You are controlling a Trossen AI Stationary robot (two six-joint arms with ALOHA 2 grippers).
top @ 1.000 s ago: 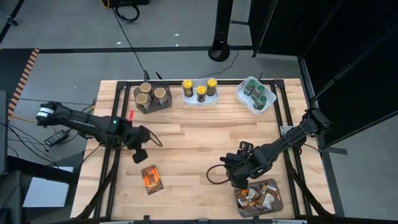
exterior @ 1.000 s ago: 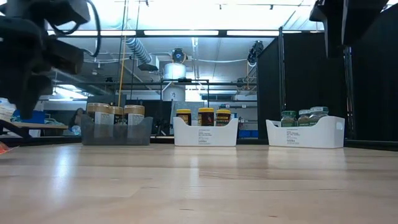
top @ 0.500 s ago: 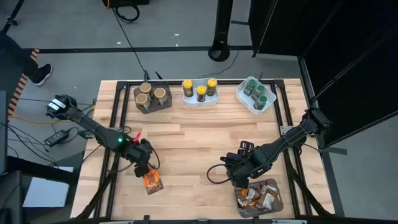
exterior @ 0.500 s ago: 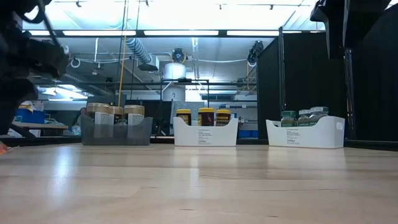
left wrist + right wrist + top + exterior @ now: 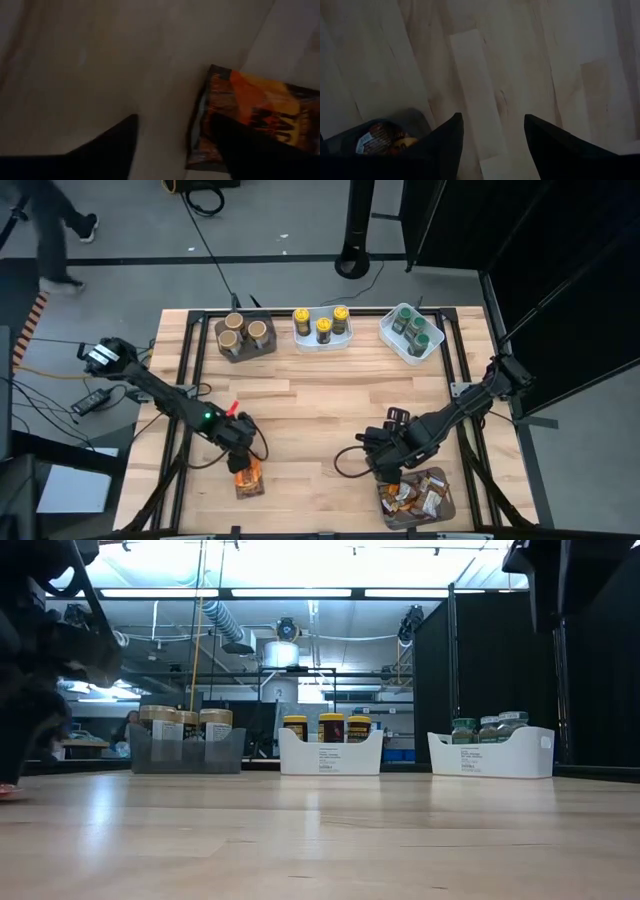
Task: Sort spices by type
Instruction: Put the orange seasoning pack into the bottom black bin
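Item: flat orange-and-brown foil spice packet (image 5: 247, 477), lying loose on the pale wooden plank table (image 5: 320, 410), at about 7 o'clock from the table's centre in the high view, near the front edge.

Left gripper (image 5: 241, 464): directly over the packet's far end. In the left wrist view the two dark fingers (image 5: 107, 145) stand apart, one on bare wood beside the packet (image 5: 255, 122), the other overlapping its printed face; nothing is clamped.

Step in hand, as judged: pinching the packet for transfer to the grey bin of packets (image 5: 418, 496) at 5 o'clock. A flat packet offers little to grip; the fingers would do best to straddle its short edge squarely and press down to the wood before closing, or it may skid.

Right gripper (image 5: 385, 462): waiting at the bin's far rim, fingers parted and empty.

Already placed, 12 o'clock row: tan-lidded jars in the grey bin (image 5: 244, 338), yellow-lidded jars in the white tray (image 5: 322, 330), green-lidded jars in the second white tray (image 5: 411, 332).

Room: the open table centre allows a clear carry toward 5 o'clock. The front edge is close to the packet, and the right arm crowds the bin.
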